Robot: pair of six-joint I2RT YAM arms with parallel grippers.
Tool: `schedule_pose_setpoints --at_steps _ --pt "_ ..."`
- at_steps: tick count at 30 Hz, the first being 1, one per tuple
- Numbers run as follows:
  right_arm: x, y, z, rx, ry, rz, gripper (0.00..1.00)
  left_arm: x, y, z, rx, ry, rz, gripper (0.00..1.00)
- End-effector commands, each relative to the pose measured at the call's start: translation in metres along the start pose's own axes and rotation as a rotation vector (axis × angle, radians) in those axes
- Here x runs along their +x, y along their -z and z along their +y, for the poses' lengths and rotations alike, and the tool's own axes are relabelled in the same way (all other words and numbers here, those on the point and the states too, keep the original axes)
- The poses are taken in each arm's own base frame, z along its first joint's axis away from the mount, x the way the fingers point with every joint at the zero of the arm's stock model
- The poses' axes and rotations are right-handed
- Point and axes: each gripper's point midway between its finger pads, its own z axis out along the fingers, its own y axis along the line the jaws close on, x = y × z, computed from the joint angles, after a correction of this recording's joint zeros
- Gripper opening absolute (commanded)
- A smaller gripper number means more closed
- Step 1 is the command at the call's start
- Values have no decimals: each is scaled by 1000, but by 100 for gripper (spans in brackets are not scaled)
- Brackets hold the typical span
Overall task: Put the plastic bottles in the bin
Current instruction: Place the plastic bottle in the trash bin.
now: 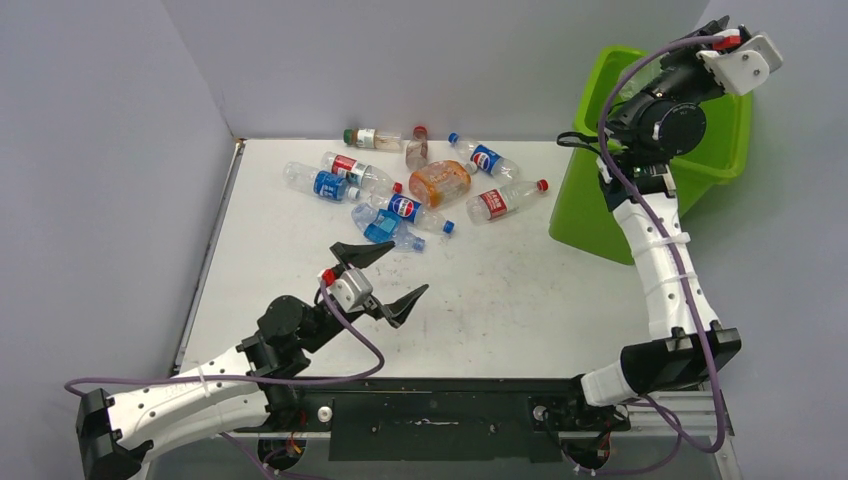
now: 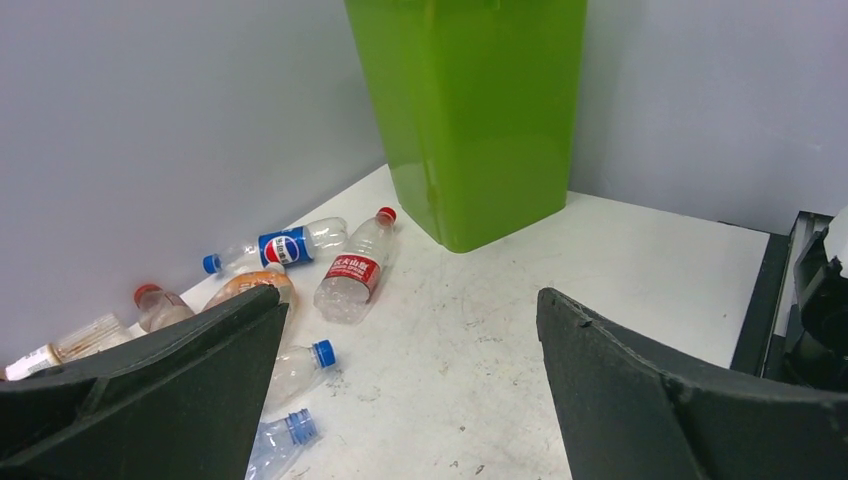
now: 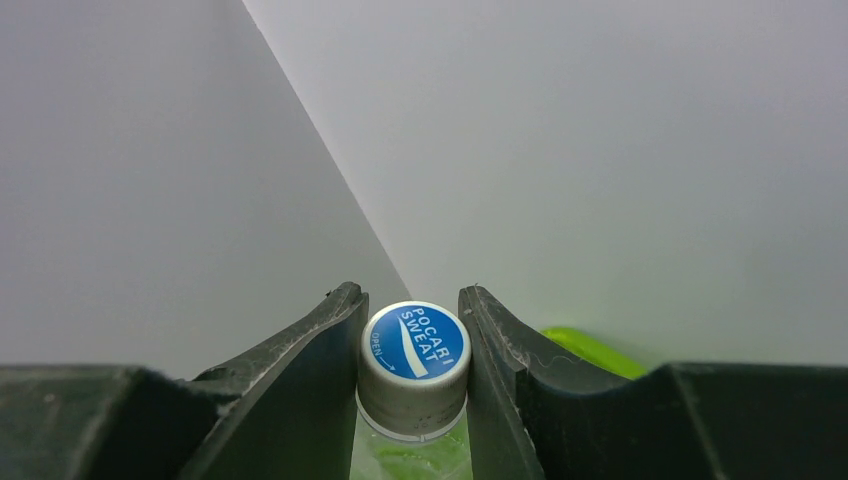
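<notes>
Several plastic bottles lie in a heap at the back of the white table (image 1: 500, 300), among them an orange one (image 1: 440, 182), a red-labelled one (image 1: 505, 200) and a blue-labelled one (image 1: 322, 183). My left gripper (image 1: 408, 266) hovers wide open just in front of the heap, with nothing between its fingers (image 2: 200, 360). The lime-green bin (image 1: 590, 215) stands at the table's back right. My right arm (image 1: 668, 122) reaches over it. The right gripper (image 3: 412, 300) is shut on the blue-topped cap (image 3: 415, 345) of a clear bottle hanging below, with green showing beneath it.
Grey walls close in the table on the left and at the back. In the left wrist view the bin (image 2: 470, 120) stands ahead, a red-labelled bottle (image 2: 352, 272) and a blue-labelled one (image 2: 285, 246) to its left. A black rail (image 1: 430, 400) runs along the near edge.
</notes>
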Motion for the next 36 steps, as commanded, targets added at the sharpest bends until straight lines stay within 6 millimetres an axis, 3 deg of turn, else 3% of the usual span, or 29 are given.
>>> schedule_pose_setpoints --at_steps 1,7,13,15,17,18,19,22,25,28,32,36 --pt "13 -6 15 -27 -49 -3 5 -7 -3 2 -13 -6 -28 96" --pt "77 -8 0 14 18 94 5 -7 -4 3 -20 -11 -23 96" --pt "107 -4 -3 -13 41 159 8 -8 -4 4 -22 -13 -22 96" --pt "113 -1 0 -59 57 176 23 -7 -4 3 -21 -14 -16 96" --pt "118 3 3 -112 77 196 52 -6 -4 4 -21 -15 -15 96" --pt "120 4 7 -145 84 208 73 -6 -4 3 -20 -15 -15 96" --pt "121 6 7 -156 88 217 85 -6 -5 4 -21 -17 -13 96" --pt "115 9 10 -186 71 224 99 -5 -5 5 -31 -17 -6 96" --pt "100 13 20 -228 14 221 91 -3 -6 7 -42 -21 4 96" --pt "75 23 38 -270 -48 212 90 -2 -6 9 -54 -28 9 96" --pt "32 56 78 -422 -167 222 90 1 -5 17 -95 -37 18 96" --pt "-4 114 116 -677 -332 282 90 6 -5 29 -167 -46 40 96"
